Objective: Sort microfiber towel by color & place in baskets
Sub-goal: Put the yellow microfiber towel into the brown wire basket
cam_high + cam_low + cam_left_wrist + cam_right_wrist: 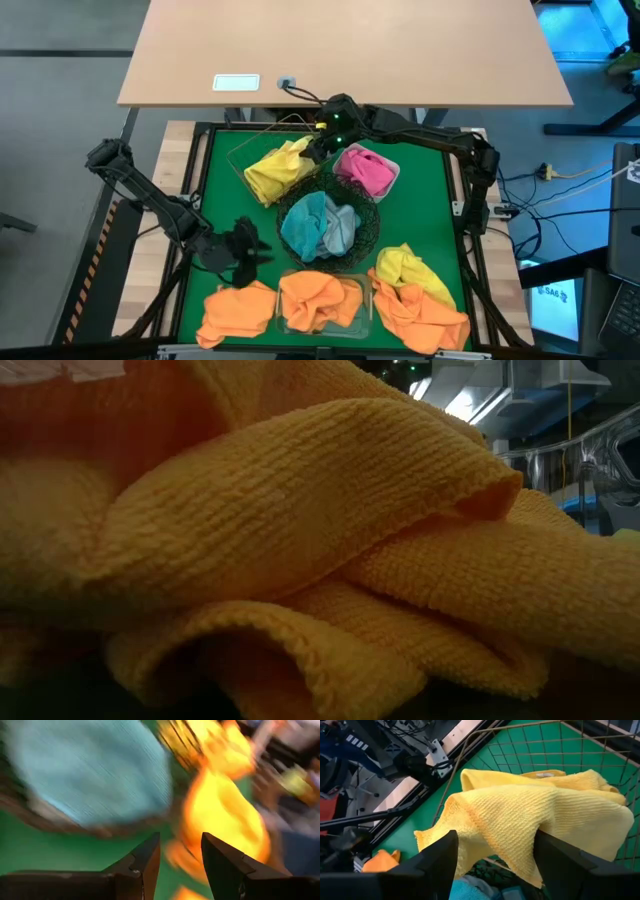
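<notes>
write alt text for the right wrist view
A yellow towel drapes over the edge of a copper wire basket on a green mat, seen between the right gripper's open dark fingers.

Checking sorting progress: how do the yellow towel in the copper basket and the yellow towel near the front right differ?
The yellow towel in the copper basket is sorted and drapes over the copper basket's rim. The front-right yellow towel lies loose on the mat beside an orange towel. Both are crumpled.

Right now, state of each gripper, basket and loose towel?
left gripper: open, empty
right gripper: open, over copper basket
copper basket: holds yellow towel
white tray: holds pink towel
black bowl: holds teal towels
clear tub: holds orange towel
loose towels: unsorted
</notes>
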`<state>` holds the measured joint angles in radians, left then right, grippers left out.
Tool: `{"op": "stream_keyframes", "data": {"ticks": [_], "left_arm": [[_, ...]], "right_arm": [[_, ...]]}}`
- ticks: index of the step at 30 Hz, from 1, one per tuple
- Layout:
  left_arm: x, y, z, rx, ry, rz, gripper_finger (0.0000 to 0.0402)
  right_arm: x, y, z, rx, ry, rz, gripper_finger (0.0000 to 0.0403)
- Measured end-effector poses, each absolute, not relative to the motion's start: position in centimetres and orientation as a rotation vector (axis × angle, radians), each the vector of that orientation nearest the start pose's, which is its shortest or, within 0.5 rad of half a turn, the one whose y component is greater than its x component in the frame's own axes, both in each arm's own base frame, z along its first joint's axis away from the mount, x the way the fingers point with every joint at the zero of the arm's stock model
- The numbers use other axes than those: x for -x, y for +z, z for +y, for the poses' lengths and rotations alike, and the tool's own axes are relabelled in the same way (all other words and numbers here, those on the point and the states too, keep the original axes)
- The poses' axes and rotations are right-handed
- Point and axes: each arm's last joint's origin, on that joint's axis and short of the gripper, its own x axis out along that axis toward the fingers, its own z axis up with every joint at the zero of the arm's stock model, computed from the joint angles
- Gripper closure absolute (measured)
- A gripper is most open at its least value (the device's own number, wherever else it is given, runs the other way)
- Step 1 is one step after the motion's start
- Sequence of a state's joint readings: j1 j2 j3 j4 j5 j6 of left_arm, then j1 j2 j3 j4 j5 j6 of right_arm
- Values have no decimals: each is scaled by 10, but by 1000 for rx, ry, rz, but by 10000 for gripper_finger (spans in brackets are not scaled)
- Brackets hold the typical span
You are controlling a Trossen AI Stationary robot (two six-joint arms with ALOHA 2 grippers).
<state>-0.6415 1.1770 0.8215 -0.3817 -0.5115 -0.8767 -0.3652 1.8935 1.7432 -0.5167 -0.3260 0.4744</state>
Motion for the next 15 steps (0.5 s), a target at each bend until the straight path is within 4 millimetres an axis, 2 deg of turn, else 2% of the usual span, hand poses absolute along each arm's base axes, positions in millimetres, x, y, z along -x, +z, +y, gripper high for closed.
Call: {"op": "stream_keyframes", "data": {"ticks": [7, 15], "left_arm": [[-206, 262, -108, 182, 525, 359, 266], [-224, 265, -73, -90, 671, 393, 266]], "right_arm": [[-405, 317, -145, -681, -188, 613, 157], [-405, 317, -145, -678, -187, 613, 157]]}}
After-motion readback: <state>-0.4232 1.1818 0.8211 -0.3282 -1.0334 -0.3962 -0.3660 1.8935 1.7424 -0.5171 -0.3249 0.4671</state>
